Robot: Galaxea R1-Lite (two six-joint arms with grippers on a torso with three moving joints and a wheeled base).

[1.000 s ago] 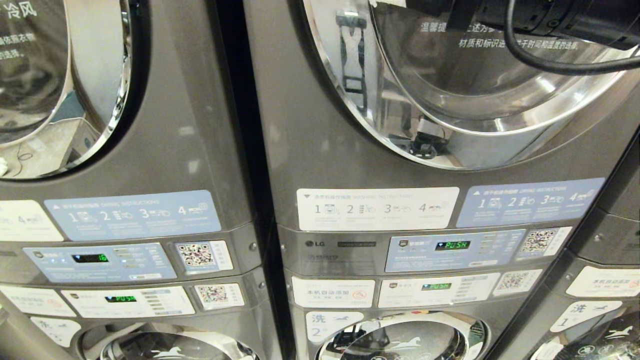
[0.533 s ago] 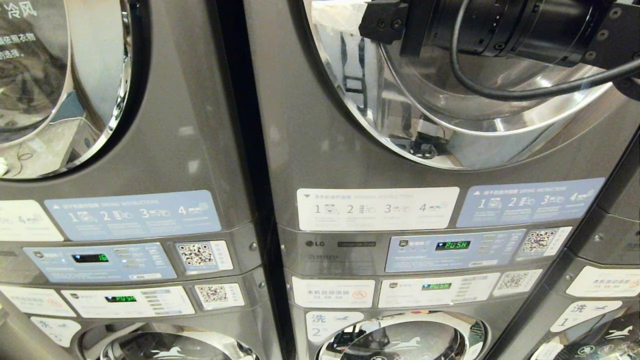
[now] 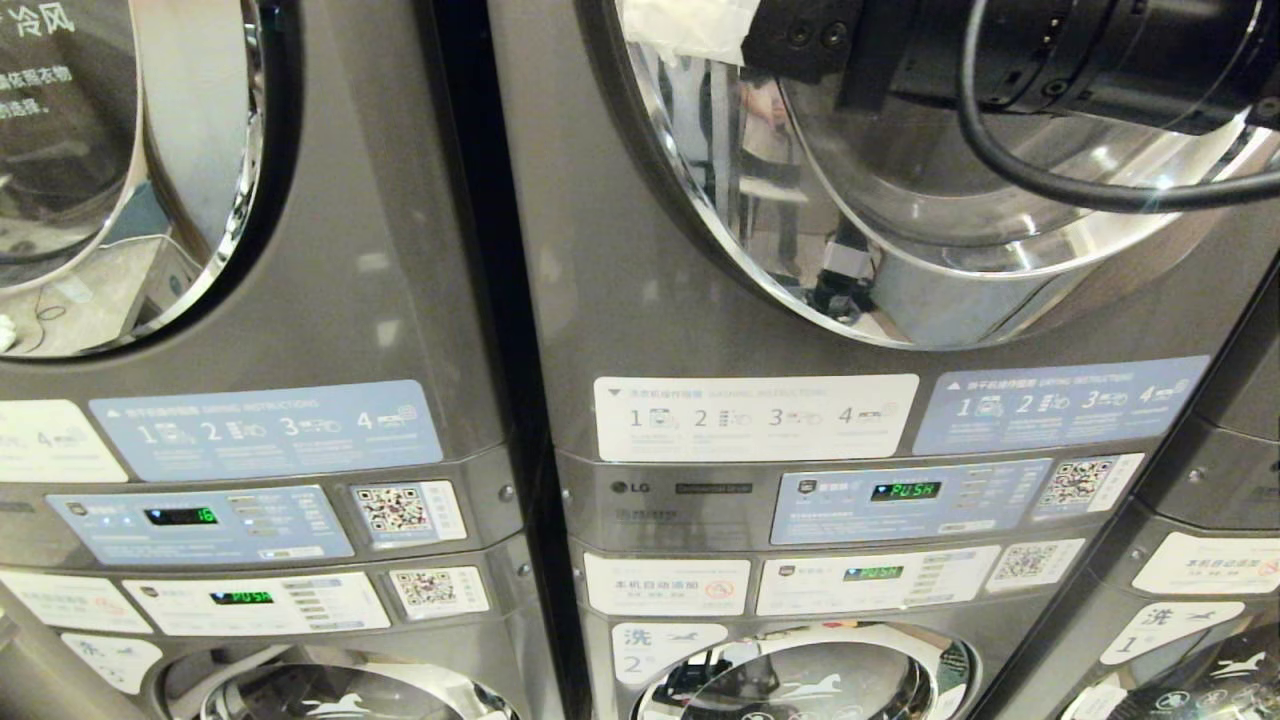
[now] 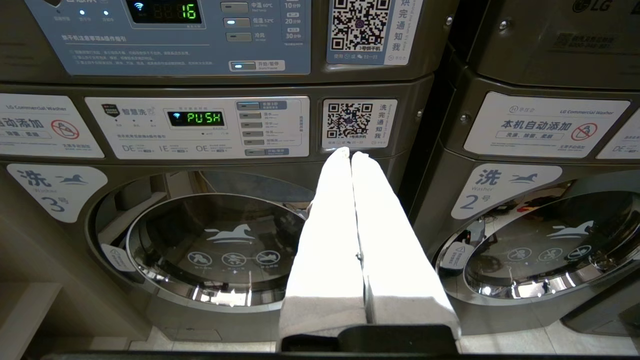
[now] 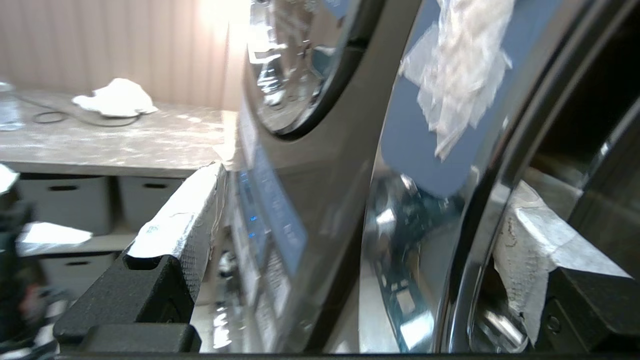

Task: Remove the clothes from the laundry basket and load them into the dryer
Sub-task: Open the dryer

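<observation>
Plainly, the loading has barely begun, judging by what shows. At twelve to two o'clock of the head view the right arm reaches across the dryer door (image 3: 900, 200), and its right hand (image 5: 345, 240) stands spread wide, one padded finger (image 5: 185, 210) outside the door's chrome rim and the other at the inner edge, with nothing pinched between them. The door looks swung partly off the dryer (image 3: 640, 330), with a dark gap beside it in the right wrist view, so I judge the step in hand is working the door, not carrying clothes. No basket and no clothes for loading show in any view; a white cloth (image 5: 115, 97) lies on a counter (image 5: 115, 140) well apart, at ten o'clock of the wrist view. The left hand (image 4: 352, 155) hangs low before the lower washers, its fingers pressed together, empty. Fetching and loading the clothes is, by my reckoning, all still ahead.
</observation>
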